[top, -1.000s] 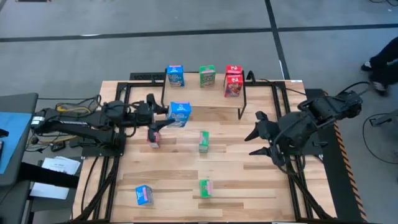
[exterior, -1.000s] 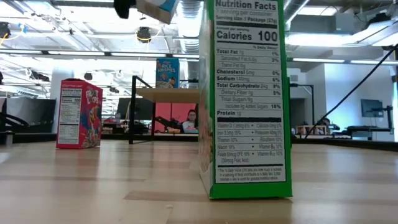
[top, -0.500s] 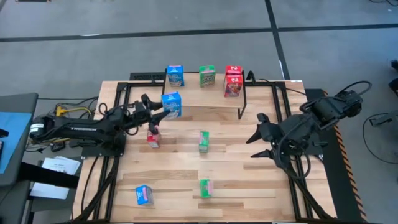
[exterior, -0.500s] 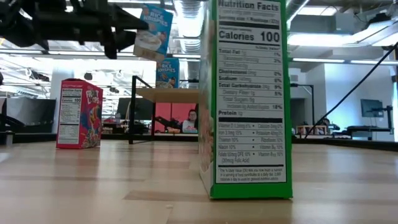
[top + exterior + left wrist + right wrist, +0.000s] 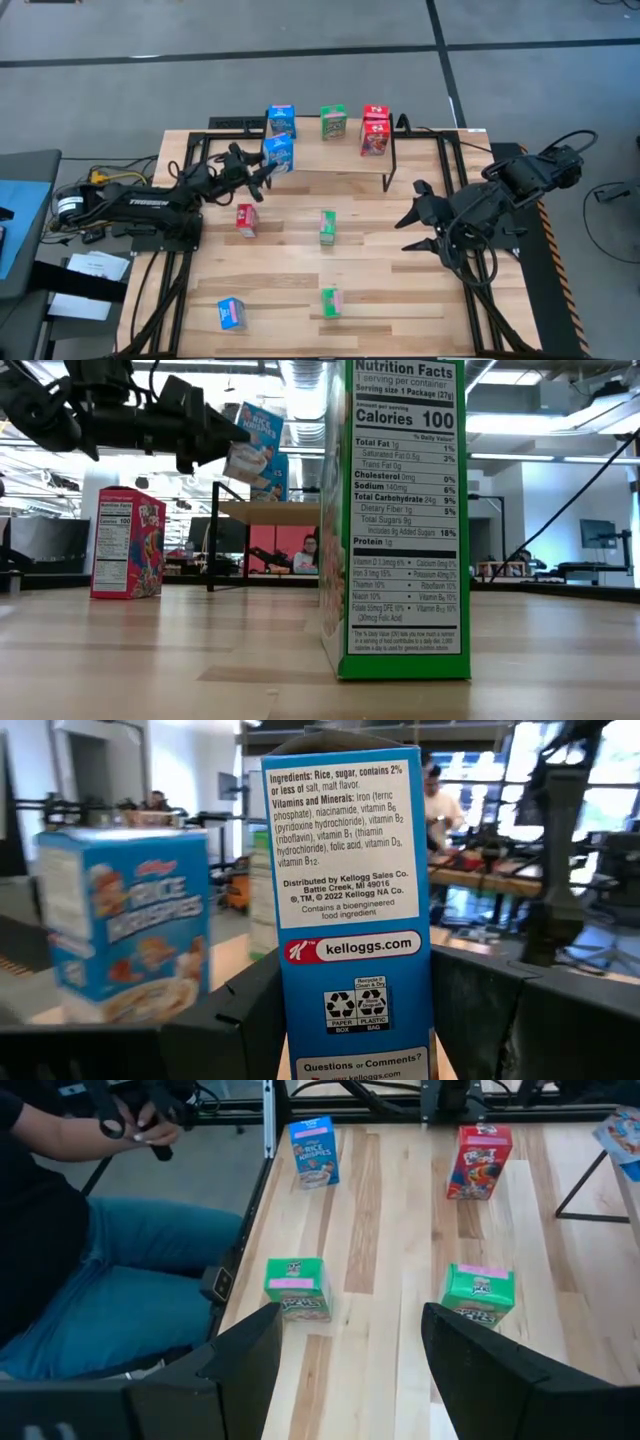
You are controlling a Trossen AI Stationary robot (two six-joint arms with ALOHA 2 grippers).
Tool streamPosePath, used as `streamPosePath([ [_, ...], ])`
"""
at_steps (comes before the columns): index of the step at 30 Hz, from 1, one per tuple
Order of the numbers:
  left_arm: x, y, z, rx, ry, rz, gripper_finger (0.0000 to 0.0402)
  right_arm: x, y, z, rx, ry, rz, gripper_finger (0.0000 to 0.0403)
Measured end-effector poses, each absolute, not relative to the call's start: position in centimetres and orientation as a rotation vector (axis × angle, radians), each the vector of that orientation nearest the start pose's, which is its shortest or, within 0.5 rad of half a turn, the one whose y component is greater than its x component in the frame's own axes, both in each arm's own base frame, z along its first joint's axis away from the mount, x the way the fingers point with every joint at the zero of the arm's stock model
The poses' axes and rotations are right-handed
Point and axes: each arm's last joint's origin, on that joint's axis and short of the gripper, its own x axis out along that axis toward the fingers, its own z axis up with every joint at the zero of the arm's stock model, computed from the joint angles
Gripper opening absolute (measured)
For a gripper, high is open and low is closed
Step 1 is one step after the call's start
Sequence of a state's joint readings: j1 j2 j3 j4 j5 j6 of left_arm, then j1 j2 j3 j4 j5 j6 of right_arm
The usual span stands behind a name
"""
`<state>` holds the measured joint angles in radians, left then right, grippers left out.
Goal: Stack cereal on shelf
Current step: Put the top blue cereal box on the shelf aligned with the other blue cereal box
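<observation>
You get bright, even overhead light with soft shadows on the bench [image 5: 380, 290]. Ceiling lamps [image 5: 300, 375] glare; beside your left jaws, the farther blue box [image 5: 125, 925] blurs.

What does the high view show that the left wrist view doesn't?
Only the high view: the whole shelf with blue, green and red boxes on it, four loose boxes on the table, and the right pincer waiting open. Only the left wrist view: the held blue box's printed ingredients panel and a person in the room behind. Both: the left pincer gripping that blue box beside the shelved blue box.
</observation>
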<state>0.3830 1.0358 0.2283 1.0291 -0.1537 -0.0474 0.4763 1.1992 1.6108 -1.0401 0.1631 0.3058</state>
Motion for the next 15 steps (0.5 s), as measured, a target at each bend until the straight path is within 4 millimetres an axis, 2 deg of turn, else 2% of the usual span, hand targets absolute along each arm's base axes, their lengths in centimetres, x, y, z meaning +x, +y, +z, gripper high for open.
streamPosePath([
  [7, 17.6, 9.0, 21.0, 0.004, -0.222, 0.597, 0.0190, 18.2, 8.9, 44.6, 0.095, 0.637, 0.208, 0.0265],
  [15, 18.3, 10.1, 20.9, -0.004, -0.203, 0.561, 0.0190, 18.2, 8.9, 44.6, 0.096, 0.637, 0.208, 0.0265],
])
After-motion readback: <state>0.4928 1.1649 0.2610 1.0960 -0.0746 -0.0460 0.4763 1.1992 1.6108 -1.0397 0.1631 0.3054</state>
